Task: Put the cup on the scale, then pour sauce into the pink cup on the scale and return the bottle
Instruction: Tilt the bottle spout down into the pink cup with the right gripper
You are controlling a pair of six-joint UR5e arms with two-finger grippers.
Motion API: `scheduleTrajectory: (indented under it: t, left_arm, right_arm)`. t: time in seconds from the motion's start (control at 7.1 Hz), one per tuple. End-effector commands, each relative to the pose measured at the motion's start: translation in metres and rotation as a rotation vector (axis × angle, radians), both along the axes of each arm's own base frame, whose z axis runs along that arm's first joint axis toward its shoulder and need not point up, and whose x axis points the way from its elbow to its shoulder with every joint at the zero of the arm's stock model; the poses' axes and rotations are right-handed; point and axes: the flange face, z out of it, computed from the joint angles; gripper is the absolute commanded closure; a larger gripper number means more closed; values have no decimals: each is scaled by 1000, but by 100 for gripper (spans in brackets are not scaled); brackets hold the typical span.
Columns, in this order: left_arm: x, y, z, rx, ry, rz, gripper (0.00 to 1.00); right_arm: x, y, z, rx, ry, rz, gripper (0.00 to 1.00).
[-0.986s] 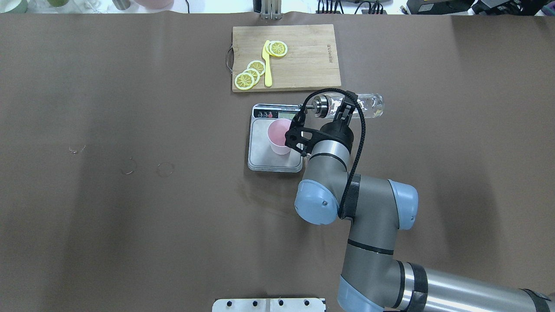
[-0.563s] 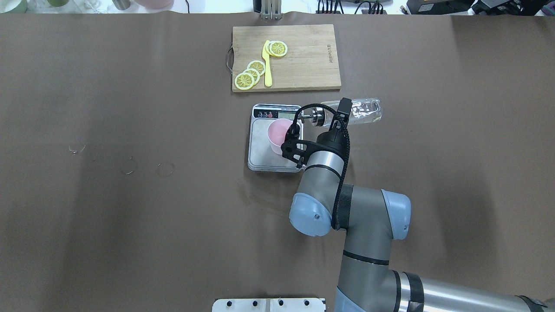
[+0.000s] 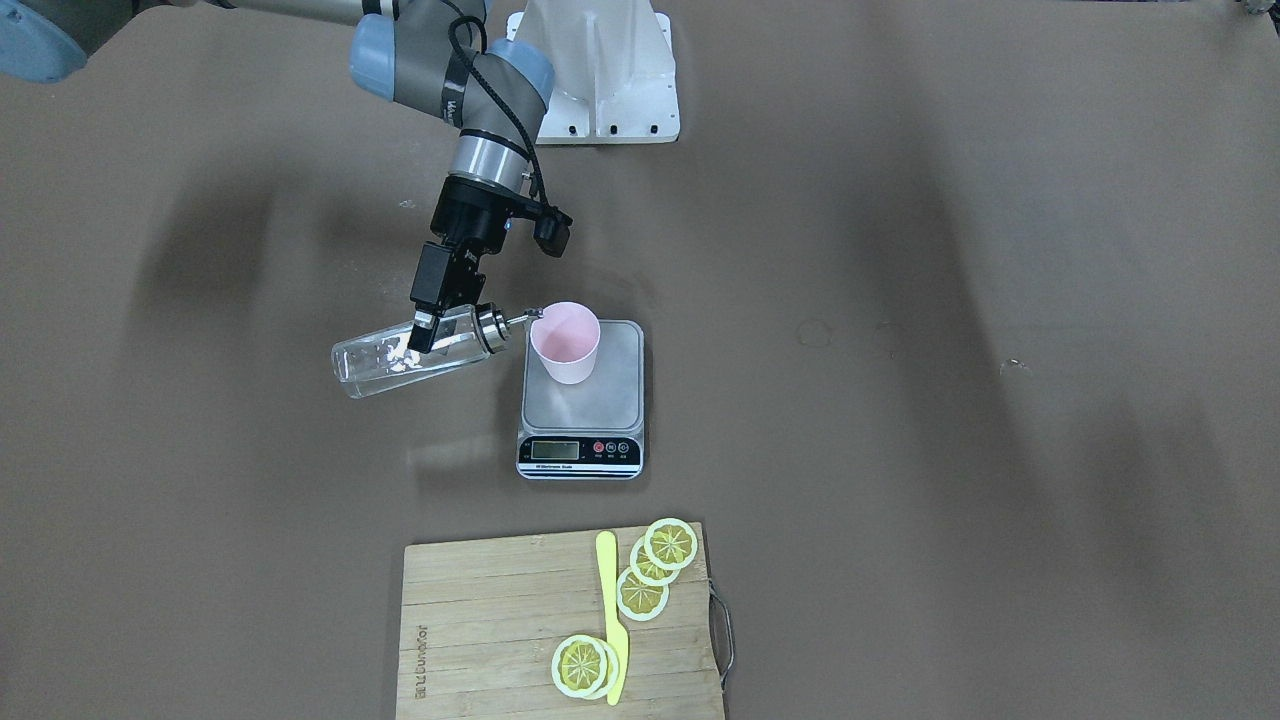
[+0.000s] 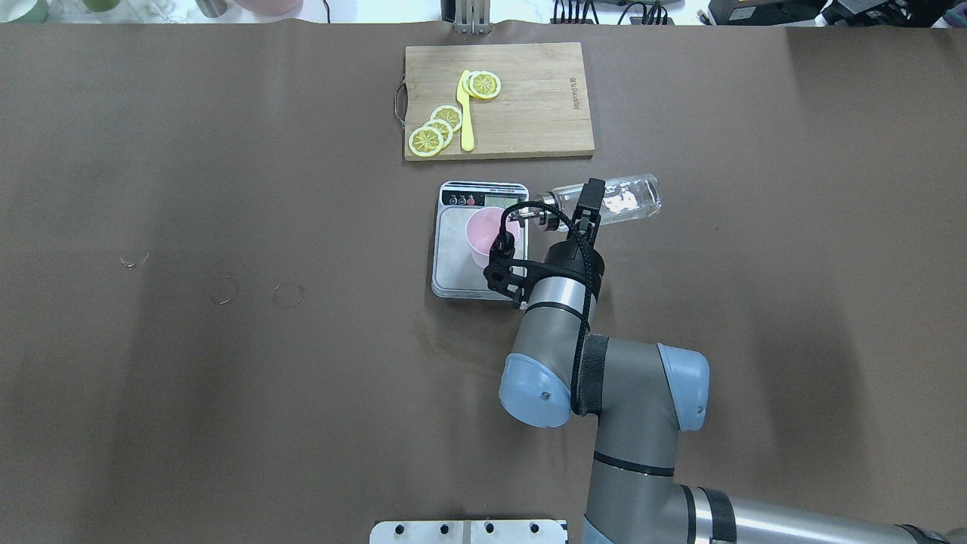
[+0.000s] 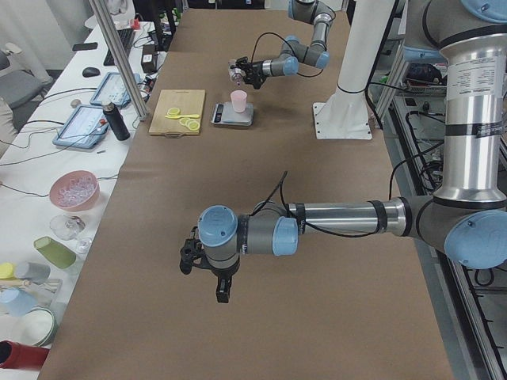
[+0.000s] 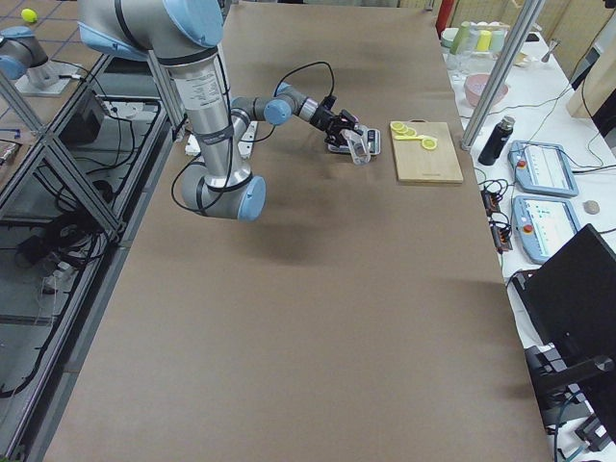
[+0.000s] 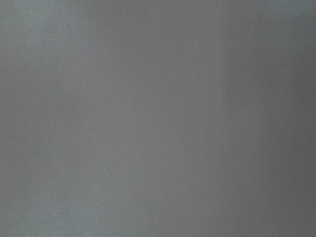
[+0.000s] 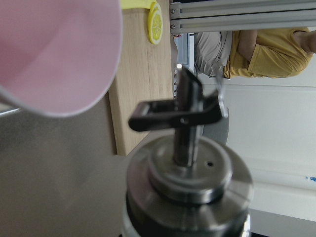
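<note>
The pale pink cup [image 3: 566, 345] stands upright on the steel platform of the scale [image 3: 603, 392]; both also show in the overhead view, cup [image 4: 483, 229] and scale [image 4: 455, 273]. My right gripper [image 3: 428, 335] is shut on the clear bottle [image 3: 385, 362] and holds it tipped almost level beside the scale. Its metal spout reaches the cup's rim. In the overhead view the gripper [image 4: 588, 204] clamps the bottle [image 4: 631, 198] mid-body. The right wrist view shows the bottle's metal cap [image 8: 187, 182] close to the cup [image 8: 54, 54]. My left gripper [image 5: 223, 294] hangs over bare table; I cannot tell whether it is open.
A wooden cutting board [image 4: 529, 113] with lemon slices [image 4: 437, 128] and a yellow knife [image 4: 465, 113] lies just beyond the scale. The robot's white base [image 3: 600, 80] stands behind the scale on the robot's side.
My right arm has drawn back and shifted left with the bottle. The spout has moved from beyond the scale's display to the cup's rim, and the bottle has tilted further.
</note>
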Motion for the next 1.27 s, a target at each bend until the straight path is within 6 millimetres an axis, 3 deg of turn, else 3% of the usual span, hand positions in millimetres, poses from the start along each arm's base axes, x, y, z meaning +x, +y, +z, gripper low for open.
scheduleTrajectory:
  t: [0.0,0.28,0.42,1.13]
  left_arm:
    - [0,0,-1,3,0,1,2]
    - [0,1,-1,3,0,1,2]
    - [0,1,-1,1,0,0,2]
    - [0,1,-1,1,0,0,2]
  right_arm:
    - [0,0,-1,14,63,-21,100]
    - [2,-1,0,12,125,-25,100]
    - [6,-8,-11,14,178,-41,100]
    - [7,-11,-9,14,155,-30,100]
